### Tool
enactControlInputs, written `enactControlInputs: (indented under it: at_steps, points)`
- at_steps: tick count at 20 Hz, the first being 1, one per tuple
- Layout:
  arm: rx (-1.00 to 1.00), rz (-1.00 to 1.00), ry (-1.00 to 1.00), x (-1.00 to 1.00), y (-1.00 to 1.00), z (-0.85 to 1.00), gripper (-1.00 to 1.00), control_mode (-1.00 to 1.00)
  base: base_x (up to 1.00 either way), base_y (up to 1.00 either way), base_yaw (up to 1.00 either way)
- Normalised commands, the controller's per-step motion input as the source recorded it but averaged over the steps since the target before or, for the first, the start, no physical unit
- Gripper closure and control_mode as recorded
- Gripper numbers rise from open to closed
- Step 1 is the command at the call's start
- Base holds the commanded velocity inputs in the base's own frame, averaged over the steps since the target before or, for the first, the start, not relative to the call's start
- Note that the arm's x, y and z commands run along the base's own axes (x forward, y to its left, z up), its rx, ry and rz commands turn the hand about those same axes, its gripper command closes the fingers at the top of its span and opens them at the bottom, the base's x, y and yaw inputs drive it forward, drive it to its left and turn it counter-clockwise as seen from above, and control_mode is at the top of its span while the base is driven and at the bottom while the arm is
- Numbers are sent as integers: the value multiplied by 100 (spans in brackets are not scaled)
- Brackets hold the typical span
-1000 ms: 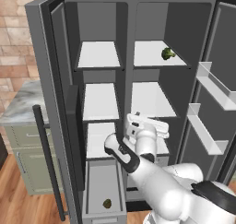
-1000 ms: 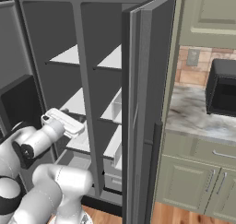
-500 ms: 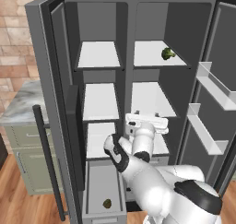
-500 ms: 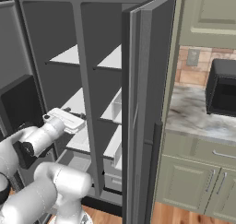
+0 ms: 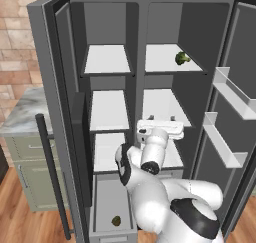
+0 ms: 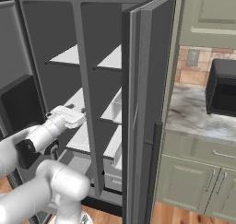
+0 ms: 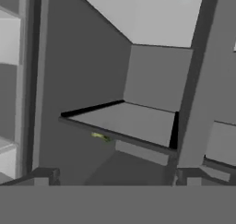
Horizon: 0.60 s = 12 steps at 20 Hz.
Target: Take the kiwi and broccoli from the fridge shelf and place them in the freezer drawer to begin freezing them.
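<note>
The big fridge stands with both doors wide open, so the front is free. The white arm reaches up in the middle, and its hand sits at the front edge of a right-side shelf. The freezer drawer is pulled out at the bottom left, open on top. The fridge shelf at the top right has bare room along its front edge. The jaws are wide open and hold nothing. The broccoli sits near the right side of that top shelf. The kiwi lies in the drawer, near its front wall
</note>
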Motion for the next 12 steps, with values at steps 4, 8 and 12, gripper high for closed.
enactControlInputs:
  at_steps: [4,8,12]
  points:
    - [-14,-12,11,-40,-56,60,-100,-100,0,0,0]
    - [-1,-4,14,-50,-58,73,-100,-100,0,0,0]
    - [-5,-6,21,-56,-56,46,-100,-100,0,0,0]
